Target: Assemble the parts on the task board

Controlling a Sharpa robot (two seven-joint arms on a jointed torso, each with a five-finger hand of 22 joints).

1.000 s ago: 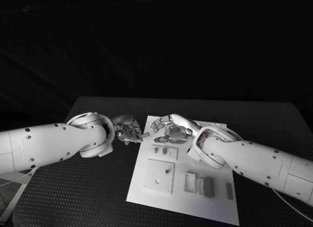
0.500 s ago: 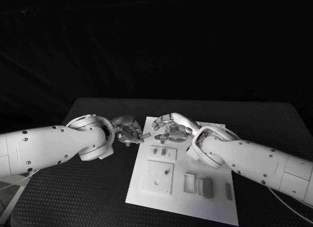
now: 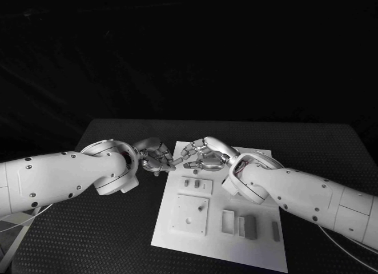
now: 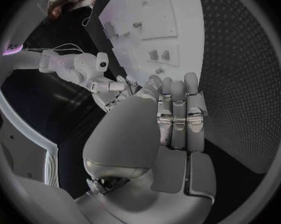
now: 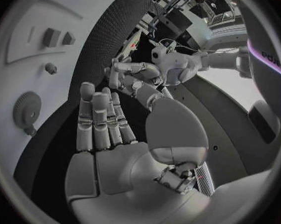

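The white task board (image 3: 226, 242) lies in the middle of the black table. My left hand (image 3: 156, 158) and right hand (image 3: 204, 156) meet just above the board's far left corner. The left hand seems to pinch a small grey part (image 3: 177, 162) at its fingertips, and the right hand's fingertips reach up to that part. In the left wrist view the left hand (image 4: 175, 114) has its fingers bent and close together, with the right hand (image 4: 114, 90) at its thumb tip. In the right wrist view the right hand (image 5: 103, 122) has straight fingers and a spread thumb, with nothing in its palm.
Toward the near edge from the hands, the board carries two small upright parts (image 3: 193, 183), a square plate (image 3: 192, 212) and several long pieces (image 3: 250, 226). The right wrist view shows a gear-like part (image 5: 25, 109) and a small peg (image 5: 50, 68) on the board (image 5: 22, 69).
The right hand has moved slightly left toward the left hand, narrowing the gap between them. The left hand has shifted slightly with the small part.
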